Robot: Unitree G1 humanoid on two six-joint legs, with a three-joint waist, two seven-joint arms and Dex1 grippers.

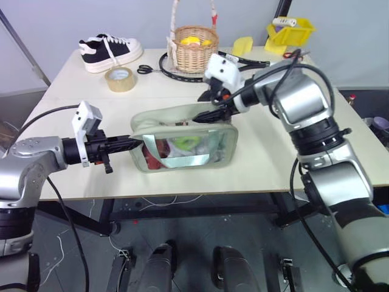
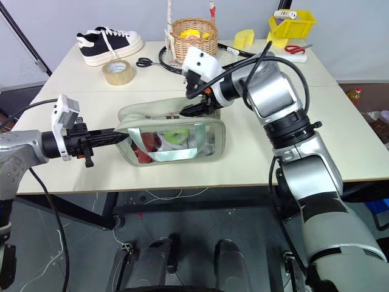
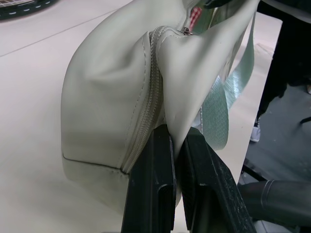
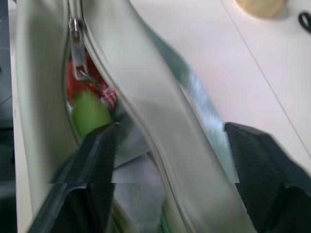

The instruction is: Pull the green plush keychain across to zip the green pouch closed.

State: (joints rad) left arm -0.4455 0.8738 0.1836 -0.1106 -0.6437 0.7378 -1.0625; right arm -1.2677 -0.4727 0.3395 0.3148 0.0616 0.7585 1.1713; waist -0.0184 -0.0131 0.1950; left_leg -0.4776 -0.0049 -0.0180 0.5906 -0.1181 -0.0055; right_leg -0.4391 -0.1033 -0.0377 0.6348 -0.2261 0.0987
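The green pouch stands upright at the middle of the table, its clear window facing me. My left gripper is shut on the fabric of the pouch's left end beside the zipper. My right gripper is open over the top rim, and its fingers straddle the unzipped edge. The metal zipper pull sits on the open slit. Below it the green plush keychain hangs inside the pouch, and it is also visible through the window.
Behind the pouch stand a wicker basket, a roll of tape, scissors, a black-and-white sneaker and a yellow bin. The table's front edge runs close below the pouch.
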